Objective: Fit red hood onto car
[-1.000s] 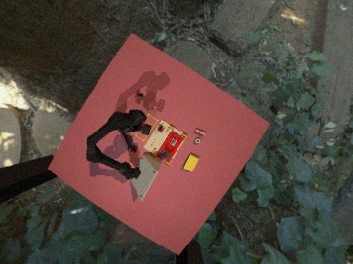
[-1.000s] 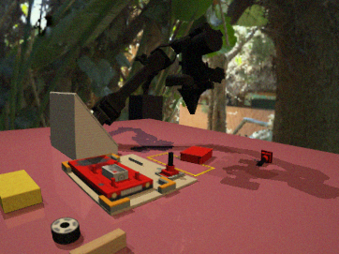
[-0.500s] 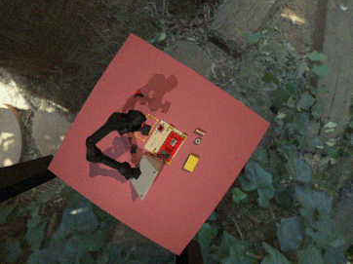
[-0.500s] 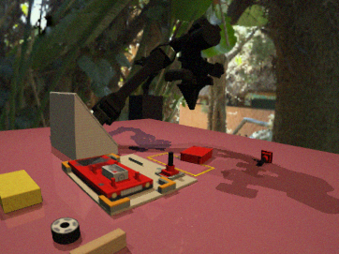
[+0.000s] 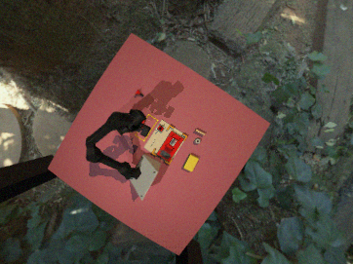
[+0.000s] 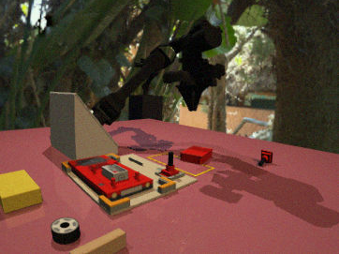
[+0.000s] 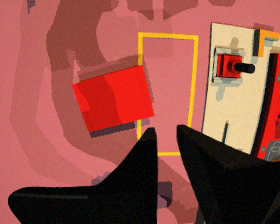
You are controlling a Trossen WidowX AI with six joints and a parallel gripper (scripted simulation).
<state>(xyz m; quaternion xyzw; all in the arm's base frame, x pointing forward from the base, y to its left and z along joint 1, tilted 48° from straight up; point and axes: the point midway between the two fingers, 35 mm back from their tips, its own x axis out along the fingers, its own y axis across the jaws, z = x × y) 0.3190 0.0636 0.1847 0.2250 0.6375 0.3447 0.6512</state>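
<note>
The red hood [image 6: 197, 155] [image 7: 112, 97] lies on the table with a broad flat face up, turned askew across one long side of the yellow outline [image 7: 194, 90]. Its corner holes are hidden. My gripper [image 6: 192, 109] [image 7: 165, 132] is slightly open and empty, above the table. In the wrist view its fingertips are to the right of the hood and nearer the bottom edge, apart from it. The red chassis [image 5: 179, 144] [image 6: 91, 171] sits in the jig [image 6: 184, 181] [image 7: 230, 105] with the grey engine block [image 6: 115, 171] on its deck. Short red pegs stand around the engine.
A red part with a black post [image 6: 169, 171] [image 7: 229, 66] stands on the jig board beside the chassis. A grey wedge [image 5: 146, 176] [image 6: 84, 127] stands behind the jig. A yellow block [image 5: 190, 163] [image 6: 20, 190], a wheel [image 6: 66, 231], a tan bar [image 6: 100, 245] and a small red part [image 6: 266, 156] lie around.
</note>
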